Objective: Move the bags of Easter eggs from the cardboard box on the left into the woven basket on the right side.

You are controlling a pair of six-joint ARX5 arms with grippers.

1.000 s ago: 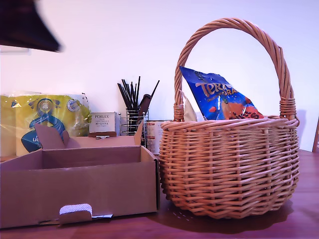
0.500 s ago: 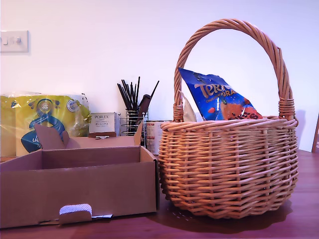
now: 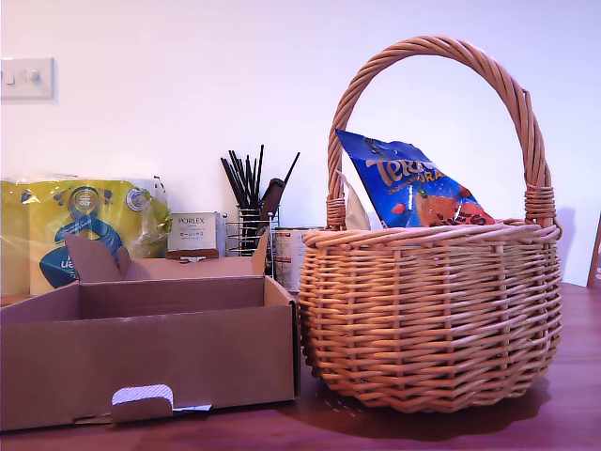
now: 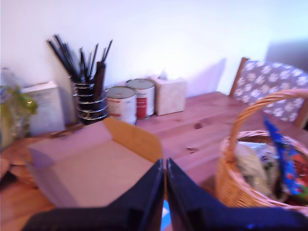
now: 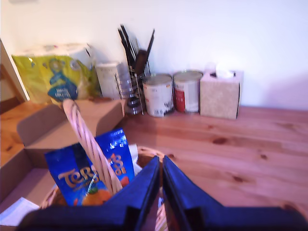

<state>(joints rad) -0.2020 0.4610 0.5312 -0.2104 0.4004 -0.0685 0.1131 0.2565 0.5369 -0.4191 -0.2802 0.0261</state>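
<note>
First hand (image 4: pixel 165 166) clenched on nothing, above shallow brown cardboard box (image 3: pixel 141 348). Second hand (image 5: pixel 160 163) clenched, empty, over tall-handled round tan wicker basket (image 3: pixel 432 319); blue "Terry's Orange" packet (image 3: pixel 413 183) stands inside it. Box and basket side by side on wooden worktop (image 5: pixel 231 144)
</note>
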